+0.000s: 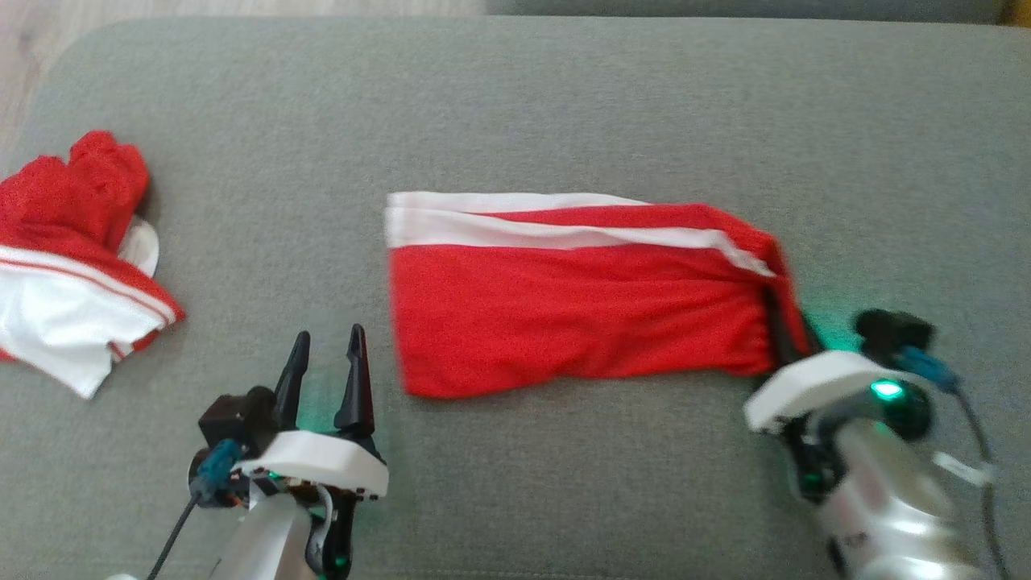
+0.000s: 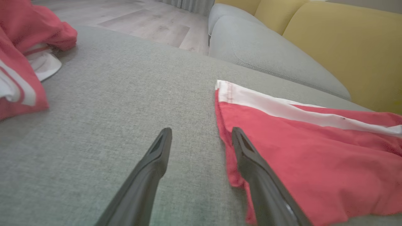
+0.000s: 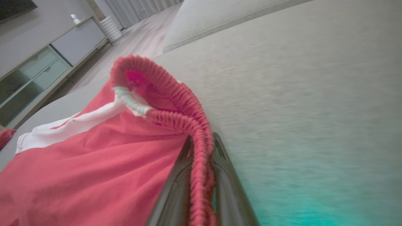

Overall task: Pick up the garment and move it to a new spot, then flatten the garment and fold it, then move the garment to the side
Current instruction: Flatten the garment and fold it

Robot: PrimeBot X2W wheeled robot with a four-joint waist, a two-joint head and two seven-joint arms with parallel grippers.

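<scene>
Two red-and-white pieces share the grey cushion [image 1: 564, 105], and that is our first worry. The garment [image 1: 68, 266], a crumpled heap with its white, red-striped part showing, sits at the far left, well apart from the right arm. Meanwhile the right gripper [image 3: 202, 141] is clamped on the other piece, the red shorts [image 1: 580, 314], which lie fairly flat in the middle. We judge that a pull running leftward could drag the two together and mix them up. The grip itself is narrow: the fingers pinch just the gathered waistband [image 3: 176, 121] at one corner. A quick lift may let the elastic slide out, or haul the cloth into a bunch. The heap lies near the cushion's left edge; we cannot tell whether any of it hangs over, but a nudge there might tip it off. The left gripper [image 1: 329, 338] stands spread wide and holds nothing, low over the cushion just beside the shorts' leg hem. In its wrist view one finger crosses that hem's edge and could snag it once the cloth moves.
</scene>
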